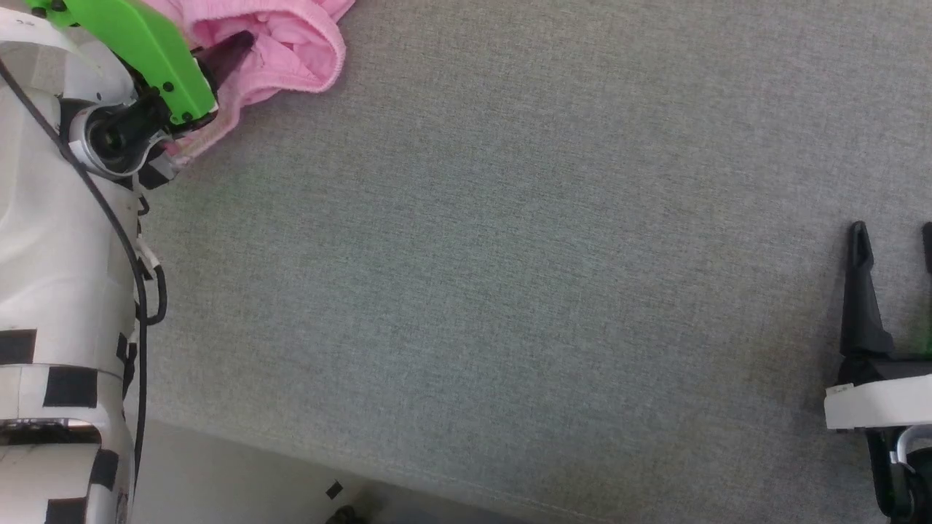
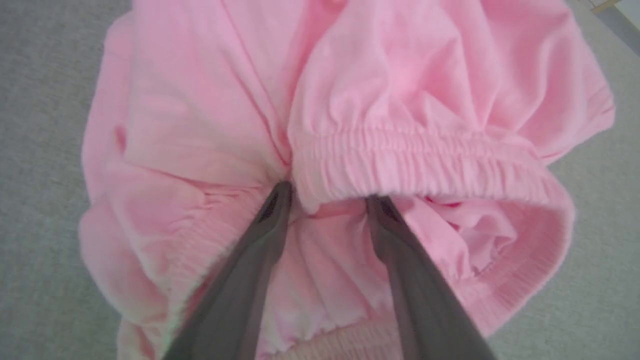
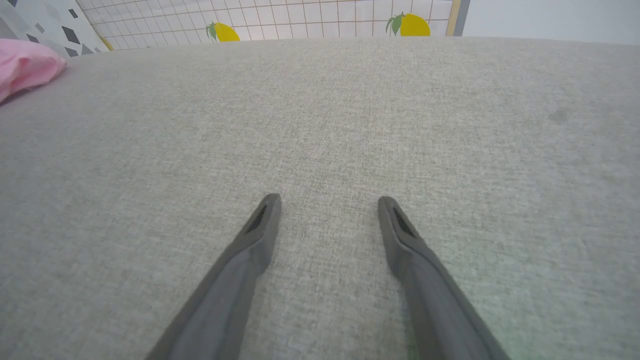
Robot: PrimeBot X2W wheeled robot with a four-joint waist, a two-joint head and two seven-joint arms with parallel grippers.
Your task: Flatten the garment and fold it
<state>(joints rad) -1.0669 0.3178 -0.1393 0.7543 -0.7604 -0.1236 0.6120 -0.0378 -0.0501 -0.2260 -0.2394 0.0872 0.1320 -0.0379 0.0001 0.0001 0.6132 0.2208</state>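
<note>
The garment (image 2: pixel 400 100) lies bunched at the left gripper (image 2: pixel 328 196), its waistband (image 2: pixel 415 167) between the parted jaws, not yet pinched. Thin, limp cloth (likely to sag): the thicker band looks the surest hold. The right gripper (image 3: pixel 328 199) gapes wide, nothing between.

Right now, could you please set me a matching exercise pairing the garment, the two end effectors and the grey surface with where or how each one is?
Things
1. garment
2. left end effector
3. right end effector
4. grey surface

Places or states
A. open over bare grey weave
B. woven cloth spread beneath everything else
C. crumpled in a pink heap, not yet flat
D. jaws apart, tips at the gathered waistband

Pairs: 1-C, 2-D, 3-A, 4-B
</note>
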